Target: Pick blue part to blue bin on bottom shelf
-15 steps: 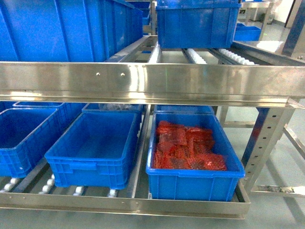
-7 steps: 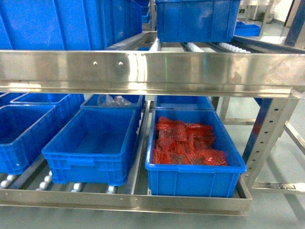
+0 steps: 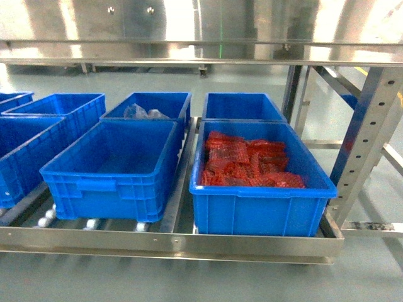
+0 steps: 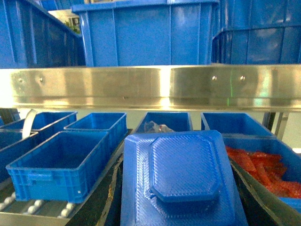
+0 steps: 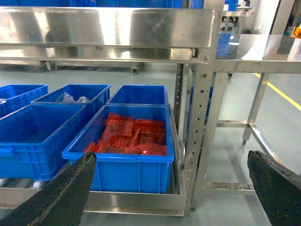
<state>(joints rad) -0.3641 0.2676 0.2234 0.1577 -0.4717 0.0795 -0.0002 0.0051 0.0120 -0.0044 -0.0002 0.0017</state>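
Head view: the bottom shelf [image 3: 170, 242], a polished steel tier with roller rails and a flat front lip, carries several blue bins; neither arm appears in this view. The front centre blue bin [image 3: 110, 170] holds nothing visible, and the bin to its right [image 3: 261, 201] is filled with red parts [image 3: 249, 165]. Behind them stand two further bins, the left one [image 3: 151, 104] containing a clear plastic bag [image 3: 140, 112]. More blue bins occupy the left end of the tier. A perforated steel upright [image 3: 368, 135] rises at the right, and the steel lip of the shelf above [image 3: 201, 28] spans the top. Left wrist view: the blue part [image 4: 181, 179], a textured moulded piece with a raised octagonal centre, fills the foreground, lying between the dark fingers [image 4: 256, 197] of the left claw [image 4: 181, 207], which is clenched on it; the part is held in front of the rack, above the level of the lower bins. Right wrist view: the right claw [image 5: 174, 188] is released, its two dark fingers [image 5: 61, 193] spread wide apart with nothing between them, facing the bin of red parts and the upright.
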